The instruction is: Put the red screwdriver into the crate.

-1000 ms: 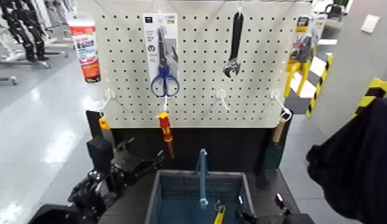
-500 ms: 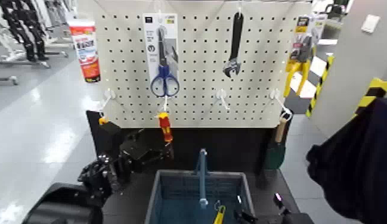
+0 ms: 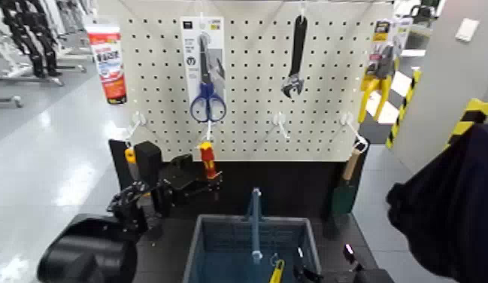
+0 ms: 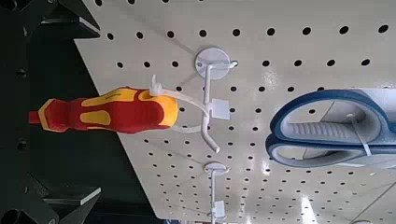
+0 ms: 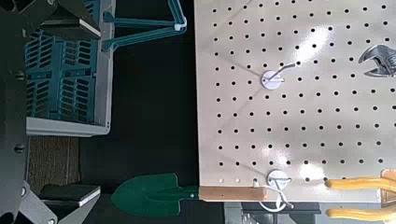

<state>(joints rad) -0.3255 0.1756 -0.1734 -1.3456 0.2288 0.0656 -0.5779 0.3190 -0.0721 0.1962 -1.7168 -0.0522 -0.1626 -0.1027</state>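
The red screwdriver (image 3: 207, 159) hangs handle-up from a white hook (image 4: 202, 101) on the pegboard, under the blue scissors (image 3: 207, 92). My left gripper (image 3: 201, 181) is raised to it and covers its lower shaft. In the left wrist view the red and yellow handle (image 4: 107, 110) lies between the open jaws, whose fingers (image 4: 65, 198) stand clear of it. The grey-blue crate (image 3: 216, 229) with its upright blue handle sits below on the dark table. My right gripper (image 5: 89, 103) waits low by the crate's right side, open and holding nothing.
On the pegboard hang a white tube (image 3: 107, 60), a black wrench (image 3: 295, 60), yellow pliers (image 3: 378, 71), an orange-handled brush (image 3: 130, 156) and a green trowel (image 3: 344, 188). A yellow-handled tool (image 3: 277, 269) lies in the crate. Something dark and bulky (image 3: 450, 211) fills the right.
My left arm has moved a little at about the same height, bringing its open gripper from near the hanging screwdriver right up to it. The right arm has not moved.
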